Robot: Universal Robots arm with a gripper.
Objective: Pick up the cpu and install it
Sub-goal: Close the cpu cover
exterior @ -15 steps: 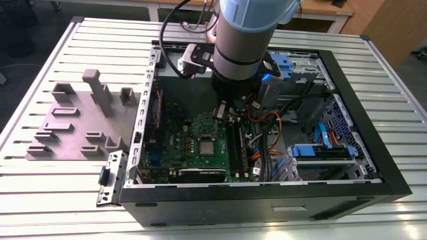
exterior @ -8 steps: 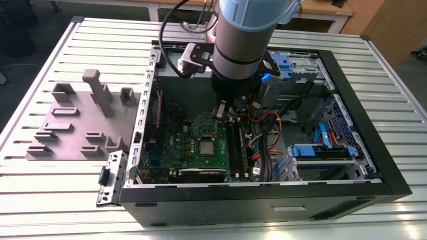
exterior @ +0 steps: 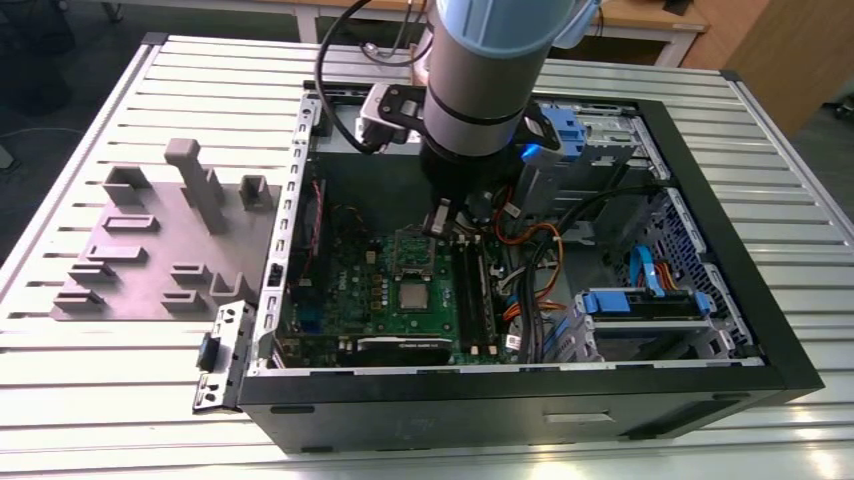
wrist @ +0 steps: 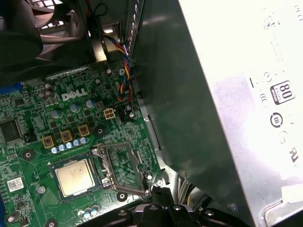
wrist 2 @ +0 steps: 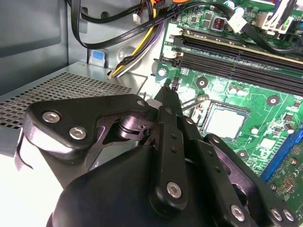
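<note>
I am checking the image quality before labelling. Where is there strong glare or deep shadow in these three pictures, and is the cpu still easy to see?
In the first wrist view, a metal box is washed out by glare at the corner, yet the cpu reads clearly. In the second wrist view, the gripper body is dark and blocks much; the cpu looks pale. In the exterior view, the table slats shine, and the cpu is small but visible.

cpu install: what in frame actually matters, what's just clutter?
Job:
- cpu, already sitting in its socket on the motherboard
- socket frame, swung open beside it
- gripper, just off the socket

Clutter:
- grey fixture blocks on the table outside the case
- coloured cable bundle
- blue drive bay
- memory slots
</note>
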